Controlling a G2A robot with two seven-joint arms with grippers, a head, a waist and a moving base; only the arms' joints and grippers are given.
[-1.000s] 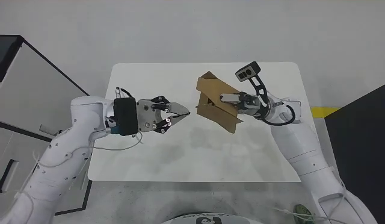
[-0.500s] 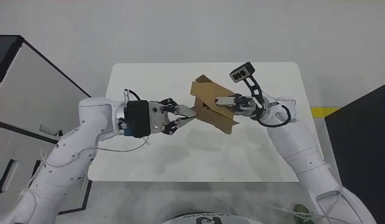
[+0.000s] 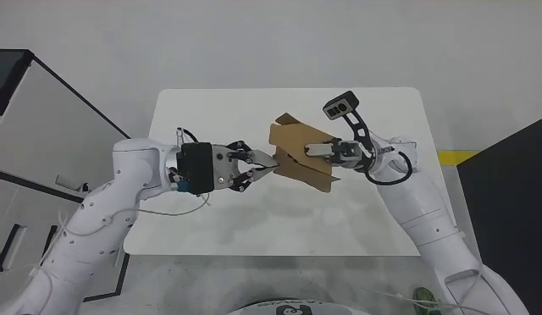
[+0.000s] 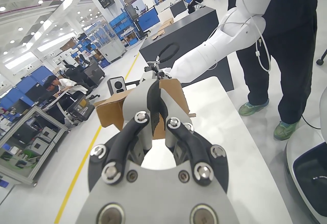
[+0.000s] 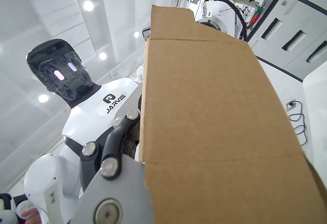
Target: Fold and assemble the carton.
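Carton [image 3: 296, 146] held in right gripper [image 3: 312, 150], left gripper [image 3: 270, 163] at its edge.

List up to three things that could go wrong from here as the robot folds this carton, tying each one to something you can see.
1. The right gripper holds the carton by one panel only, so a push from the opposite side could twist it loose.
2. The left gripper, shut, meets the carton's edge. Pressing on might crumple a flap instead of folding it at a crease.
3. The carton is tilted and only partly opened, so it may collapse flat.
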